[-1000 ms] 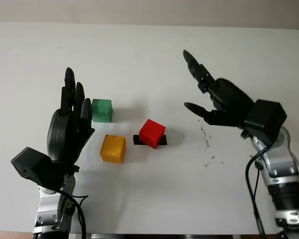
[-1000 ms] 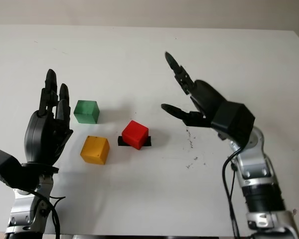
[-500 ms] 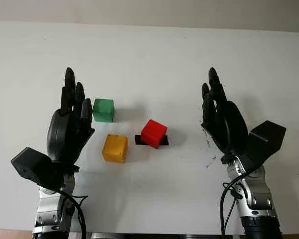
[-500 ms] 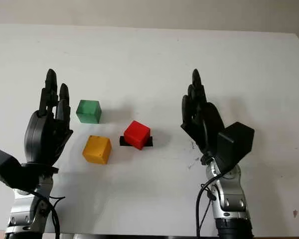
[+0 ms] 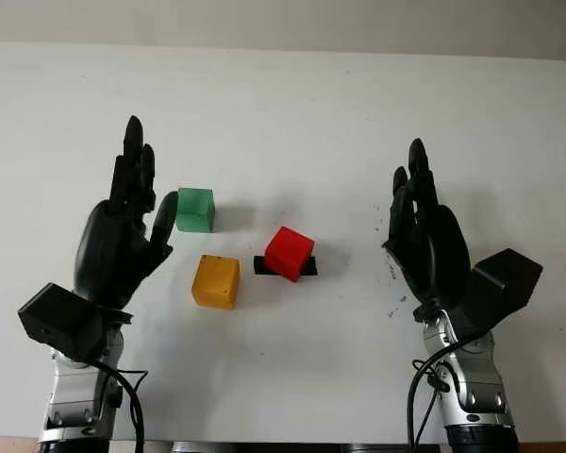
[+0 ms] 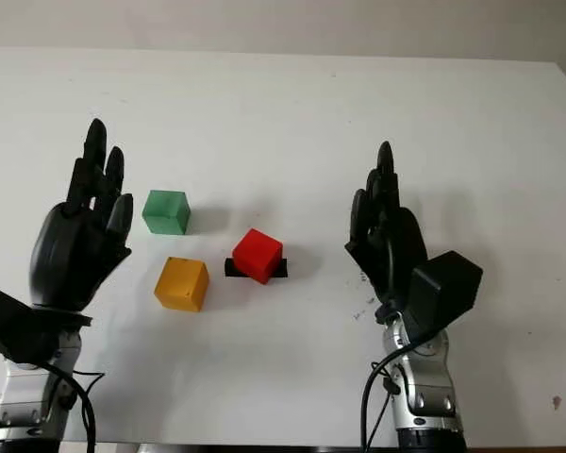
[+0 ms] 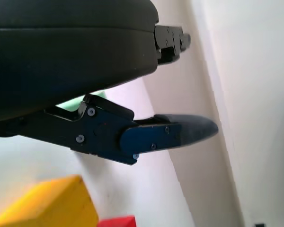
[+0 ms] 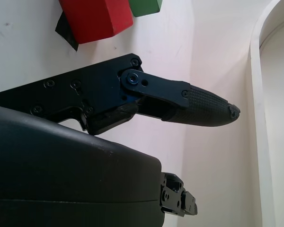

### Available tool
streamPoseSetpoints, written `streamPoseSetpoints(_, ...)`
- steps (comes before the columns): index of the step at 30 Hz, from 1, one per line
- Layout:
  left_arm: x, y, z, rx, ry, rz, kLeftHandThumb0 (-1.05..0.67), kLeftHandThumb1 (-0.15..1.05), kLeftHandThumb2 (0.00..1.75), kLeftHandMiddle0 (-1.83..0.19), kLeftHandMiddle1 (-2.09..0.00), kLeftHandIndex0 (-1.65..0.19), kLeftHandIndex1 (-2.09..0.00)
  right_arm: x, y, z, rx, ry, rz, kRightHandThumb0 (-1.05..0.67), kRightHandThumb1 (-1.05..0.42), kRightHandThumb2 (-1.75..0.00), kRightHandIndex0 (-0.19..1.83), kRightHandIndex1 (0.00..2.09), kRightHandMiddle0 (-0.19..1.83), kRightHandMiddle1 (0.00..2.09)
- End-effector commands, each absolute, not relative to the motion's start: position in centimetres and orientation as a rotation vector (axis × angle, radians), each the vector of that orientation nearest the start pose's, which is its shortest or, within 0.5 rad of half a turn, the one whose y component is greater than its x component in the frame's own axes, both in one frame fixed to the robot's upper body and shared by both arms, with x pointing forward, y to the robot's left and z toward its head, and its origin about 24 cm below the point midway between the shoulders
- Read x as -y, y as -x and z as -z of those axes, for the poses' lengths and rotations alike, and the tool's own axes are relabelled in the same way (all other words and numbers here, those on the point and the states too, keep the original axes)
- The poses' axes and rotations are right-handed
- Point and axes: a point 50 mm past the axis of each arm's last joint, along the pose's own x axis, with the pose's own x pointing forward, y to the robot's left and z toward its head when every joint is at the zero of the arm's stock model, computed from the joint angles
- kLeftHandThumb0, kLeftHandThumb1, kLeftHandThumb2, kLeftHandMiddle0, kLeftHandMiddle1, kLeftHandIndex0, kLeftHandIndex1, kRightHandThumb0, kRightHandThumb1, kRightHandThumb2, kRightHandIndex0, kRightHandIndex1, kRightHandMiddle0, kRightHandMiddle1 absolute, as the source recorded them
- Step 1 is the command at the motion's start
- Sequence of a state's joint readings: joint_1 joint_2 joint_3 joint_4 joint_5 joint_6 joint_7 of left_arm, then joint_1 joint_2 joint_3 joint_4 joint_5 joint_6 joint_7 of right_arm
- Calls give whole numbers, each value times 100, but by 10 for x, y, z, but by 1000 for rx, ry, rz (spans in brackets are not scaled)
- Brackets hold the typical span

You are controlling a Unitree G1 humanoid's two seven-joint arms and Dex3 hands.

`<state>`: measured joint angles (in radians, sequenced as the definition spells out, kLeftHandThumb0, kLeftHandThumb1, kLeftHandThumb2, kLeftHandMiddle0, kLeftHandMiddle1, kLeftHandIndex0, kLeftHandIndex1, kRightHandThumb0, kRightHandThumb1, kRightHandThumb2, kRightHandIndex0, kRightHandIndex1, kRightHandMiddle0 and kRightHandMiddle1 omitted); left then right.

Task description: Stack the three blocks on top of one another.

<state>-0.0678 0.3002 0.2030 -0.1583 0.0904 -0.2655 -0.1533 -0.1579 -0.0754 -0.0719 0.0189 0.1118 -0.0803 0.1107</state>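
White worktop [image 5: 292,104], faint dark specks near right hand. Left hand [image 5: 118,241] and right hand [image 5: 426,247] both open, holding nothing, flanking the blocks. Yellow block [image 5: 215,281] nearest; red block [image 5: 289,253] tilted on a black strip [image 5: 260,266]; green block [image 5: 194,209] farthest. Pale wall behind.

Matt blocks [image 5: 289,253] (plastic-looking) sit on a smooth white table [image 5: 292,113], faintly scuffed.

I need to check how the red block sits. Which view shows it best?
The left eye view: the red block appears whole, tilted on a black strip. The right eye view matches. The right wrist view shows it close but cropped; the left wrist view catches a sliver.
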Motion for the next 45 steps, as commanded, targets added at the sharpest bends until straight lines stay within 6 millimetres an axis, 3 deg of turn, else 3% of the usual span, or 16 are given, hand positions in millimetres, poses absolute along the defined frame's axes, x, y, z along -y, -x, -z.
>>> streamPoseSetpoints(1,-226,-242,-151,489,-613,49,-62,105,25,-18,-4,-31,-9,165,-279,-91,248,-28,-70,-76,-105,-67,-19,0,-19,0)
streamPoseSetpoints(7,-229,-225,-177,414,-982,164,-67,101,7,4,-2,-31,-6,165,-279,-92,247,-39,-71,-75,-105,-65,-19,0,-19,0)
streamPoseSetpoints(12,-222,-219,-180,398,-1131,227,-72,88,2,9,-4,-35,-7,165,-279,-92,243,-43,-68,-76,-105,-64,-19,0,-19,0)
streamPoseSetpoints(26,-206,-227,-165,425,-1358,287,-83,92,5,7,-7,-42,-8,164,-278,-92,229,-52,-53,-77,-105,-62,-19,0,-19,0)
streamPoseSetpoints(45,-192,-233,-148,459,-1512,226,-75,89,5,-4,-7,-66,-17,165,-275,-92,220,-53,-48,-75,-105,-60,-19,0,-19,0)
